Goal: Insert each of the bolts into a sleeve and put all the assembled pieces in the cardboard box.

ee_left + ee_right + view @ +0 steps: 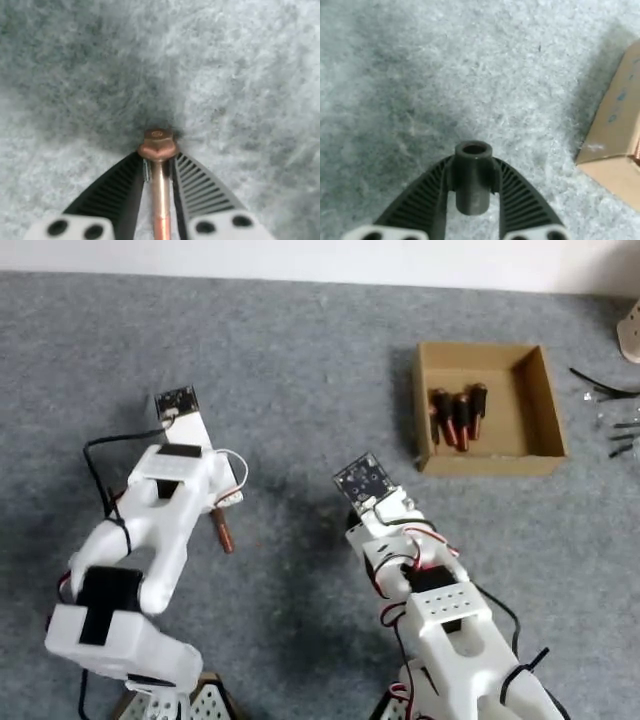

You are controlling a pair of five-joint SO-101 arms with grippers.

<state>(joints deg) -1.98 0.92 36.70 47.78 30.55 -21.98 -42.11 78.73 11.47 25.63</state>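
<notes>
My left gripper (159,164) is shut on a copper bolt (160,195), whose hex head (157,144) sticks out past the fingertips over the grey mat. In the high view that bolt (223,531) pokes out beside the left arm. A short black sleeve (472,175) is held upright in my right gripper (472,172), which is shut on it, with the open bore facing the camera. The cardboard box (490,462) sits at the back right with several assembled copper-and-black pieces (455,415) inside. Its corner (615,145) lies close to the right gripper.
Black cables and small loose parts (612,425) lie right of the box near the mat's edge. A pale object (631,332) sits at the far right edge. Bare grey mat (290,380) stretches between the two arms and behind them.
</notes>
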